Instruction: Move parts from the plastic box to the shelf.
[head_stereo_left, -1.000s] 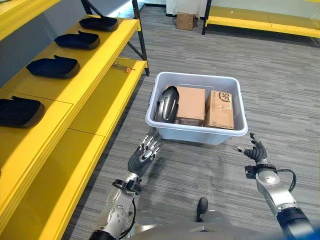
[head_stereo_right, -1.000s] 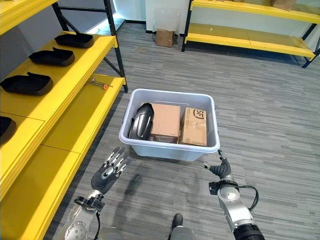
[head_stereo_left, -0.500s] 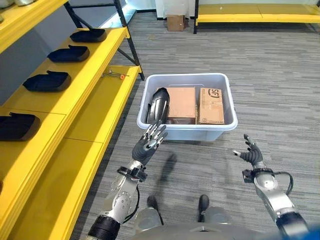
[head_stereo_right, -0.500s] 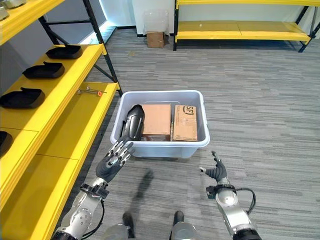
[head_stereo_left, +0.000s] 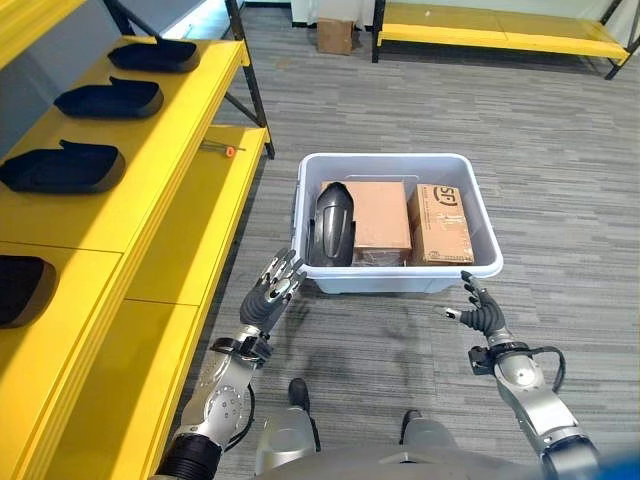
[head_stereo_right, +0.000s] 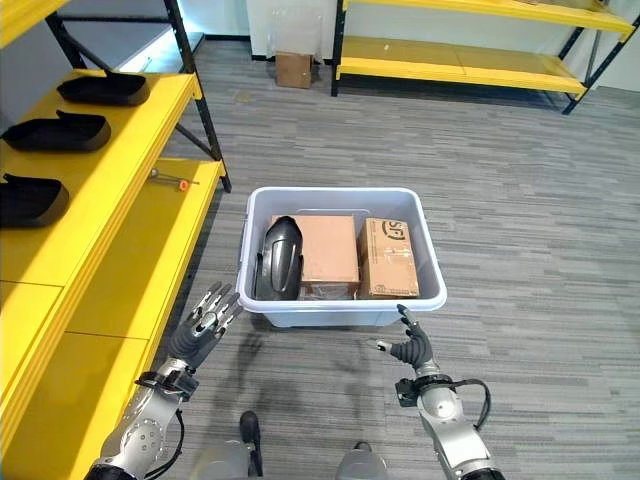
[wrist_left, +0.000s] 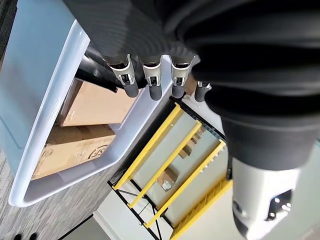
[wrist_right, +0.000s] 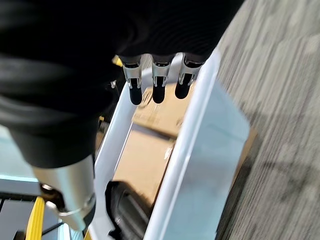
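Down on the grey floor (head_stereo_left: 560, 200) sits the plastic box (head_stereo_left: 478, 270), a pale open tub just beside the low yellow shelf (head_stereo_left: 150, 190). Inside it, at the end nearest the shelf, a black moulded part (head_stereo_left: 333, 224) stands on edge against the wall, and next to it lie two cardboard boxes: a larger plain one (head_stereo_left: 378, 215) in the middle and a smaller printed one (head_stereo_left: 440, 223) at the far end.

The left hand (head_stereo_left: 268, 296) hovers just off the box's near corner on the shelf side, its fingers (wrist_left: 129, 82) straight and spread, holding nothing. The right hand (head_stereo_left: 482, 315) hangs near the box's other near corner, fingers (wrist_right: 158, 86) likewise straight and slightly apart, thumb out to the side, empty too. Neither hand touches the tub.

On the upper level of the shelf, several black parts (head_stereo_left: 63, 168) lie in a row, one behind the other. A small tool with an orange tip (head_stereo_left: 218, 149) rests on the lower level. Farther back, a second yellow shelf (head_stereo_left: 500, 30) runs along the wall, with a small carton (head_stereo_left: 334, 34) on the floor near it.
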